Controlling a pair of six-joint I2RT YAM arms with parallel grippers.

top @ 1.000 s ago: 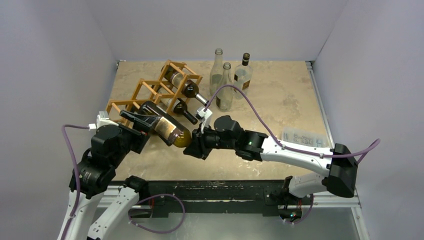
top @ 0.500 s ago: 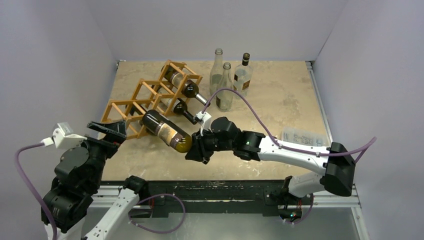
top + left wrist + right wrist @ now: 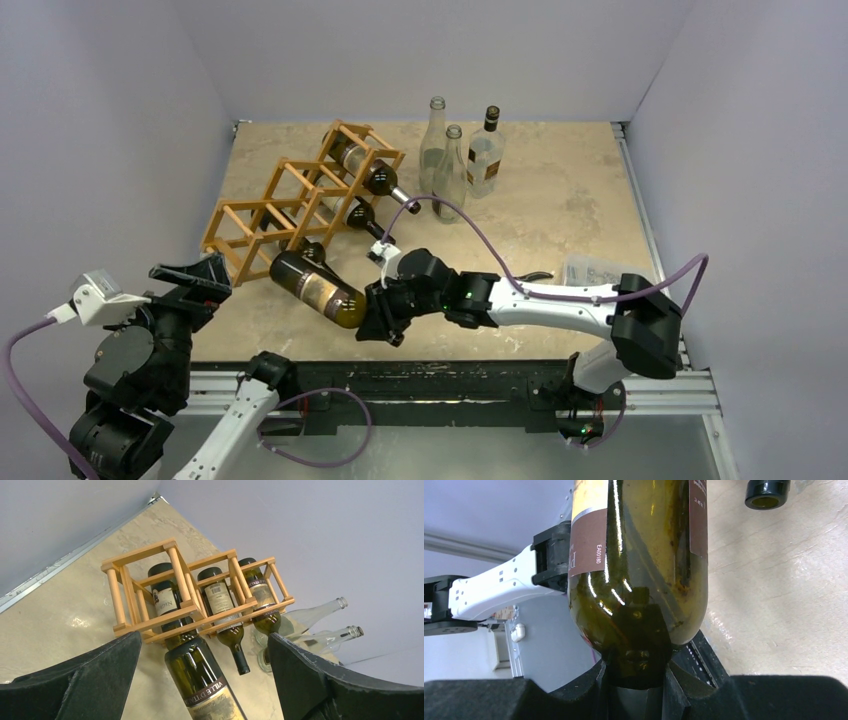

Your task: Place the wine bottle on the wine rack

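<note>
- Reaching low across the near side of the worktop (image 3: 560, 190), the right arm (image 3: 545, 295) stretches out to the left, its forearm close to level.
- Here the right jaws are clamped on the neck of the wine bottle (image 3: 315, 288). The right wrist view shows the dark green glass pinched between them.
- The bottle lies tilted, with its neck toward the near right and its base toward the far left.
- Its base is at the near-left end of the wine rack (image 3: 290, 195). It shows plainly in front of the bars, not yet inside a cell.
- Over at the near-left corner, the left arm (image 3: 140, 350) is folded up high, with its wrist raised and aimed at the rack.
- The left jaws are spread wide with nothing between them. In the left wrist view they frame the rack and the bottle's base end.
- The rack runs diagonally across the far-left part of the worktop, and dark bottles (image 3: 365, 172) lie in its cells.
- Three upright bottles (image 3: 452, 165) stand close together just right of the rack's far end.
</note>
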